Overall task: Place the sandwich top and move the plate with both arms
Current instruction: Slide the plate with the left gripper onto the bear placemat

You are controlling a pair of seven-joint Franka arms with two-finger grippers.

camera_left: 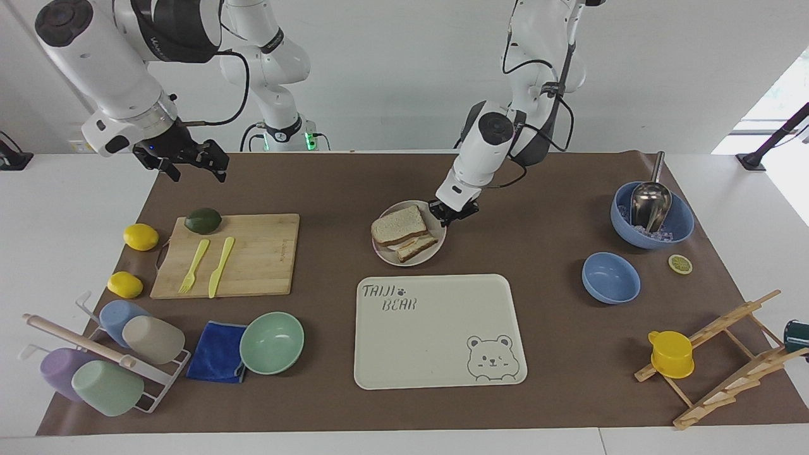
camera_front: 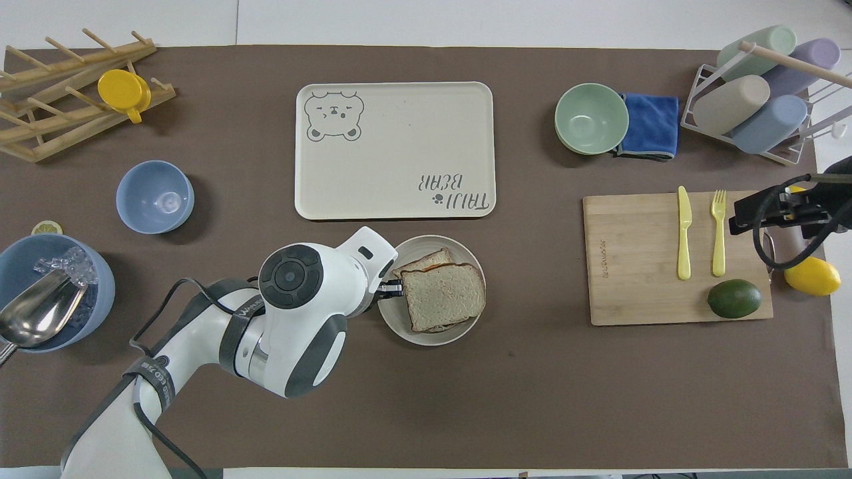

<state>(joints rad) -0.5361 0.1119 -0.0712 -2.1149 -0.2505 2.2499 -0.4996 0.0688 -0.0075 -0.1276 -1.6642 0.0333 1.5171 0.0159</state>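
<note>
We saw the left gripper (camera_left: pixel 450 213), fingers clamping the plate (camera_left: pixel 435 249) rim just short of the tray (camera_left: pixel 442 354); the right gripper (camera_left: pixel 189 165) waited, fingers open.

cream bear tray (camera_left: pixel 436 328), mint bowl (camera_left: pixel 272 342) touching blue cloth (camera_left: pixel 217 351), avocado (camera_left: pixel 203 220) on cutting board (camera_left: pixel 253 265)
</note>
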